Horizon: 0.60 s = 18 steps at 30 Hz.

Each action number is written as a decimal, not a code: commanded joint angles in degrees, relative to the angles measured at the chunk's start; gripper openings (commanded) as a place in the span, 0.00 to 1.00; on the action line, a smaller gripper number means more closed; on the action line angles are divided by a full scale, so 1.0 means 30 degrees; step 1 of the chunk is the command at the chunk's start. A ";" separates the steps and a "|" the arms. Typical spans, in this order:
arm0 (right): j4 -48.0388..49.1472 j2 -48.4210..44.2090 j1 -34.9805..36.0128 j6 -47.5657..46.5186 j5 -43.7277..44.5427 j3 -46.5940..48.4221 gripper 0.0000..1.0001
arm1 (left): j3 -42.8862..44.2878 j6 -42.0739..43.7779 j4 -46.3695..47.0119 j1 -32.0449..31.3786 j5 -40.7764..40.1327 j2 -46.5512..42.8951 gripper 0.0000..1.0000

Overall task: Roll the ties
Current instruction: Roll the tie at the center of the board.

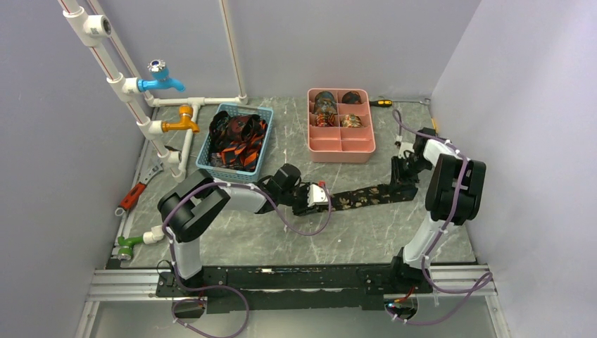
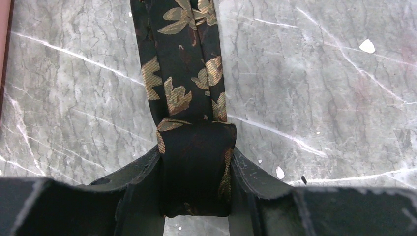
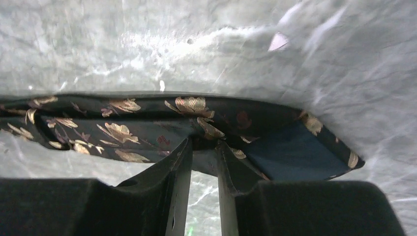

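A dark tie (image 1: pixel 366 195) with gold leaf patterns lies stretched flat on the marble table between my two grippers. My left gripper (image 1: pixel 320 197) is shut on its left end. In the left wrist view the tie (image 2: pixel 182 73) runs away from me, and its near end is folded over and wedged between my gripper's (image 2: pixel 196 162) jaws. My right gripper (image 1: pixel 405 184) is at the right, wider end. In the right wrist view its jaws are part open at the near edge of the tie (image 3: pixel 123 128), beside the pointed tip with its blue lining showing.
A blue basket (image 1: pixel 211 156) of loose ties stands at the back left. A pink compartment tray (image 1: pixel 341 149) holding rolled ties stands at the back centre. White pipes with taps (image 1: pixel 165 125) run along the left. A screwdriver (image 1: pixel 380 103) lies to the right of the tray, and a red-handled tool (image 1: pixel 134 193) at the left edge.
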 commanded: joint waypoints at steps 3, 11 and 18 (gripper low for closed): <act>-0.1292 0.0558 -0.0307 -0.2305 0.2989 -0.1370 0.26 | -0.0435 0.1486 -0.4716 0.0595 -0.0307 0.0712 0.30; -0.1371 -0.1255 -0.0586 -0.2439 0.1133 -0.0800 0.37 | 0.0084 0.0844 -0.5105 0.0664 -0.0273 0.0965 0.31; -0.2273 -0.3901 0.1616 0.0745 -0.6450 0.0227 0.66 | 0.0283 -0.0250 -0.4938 0.0608 -0.0341 0.1416 0.32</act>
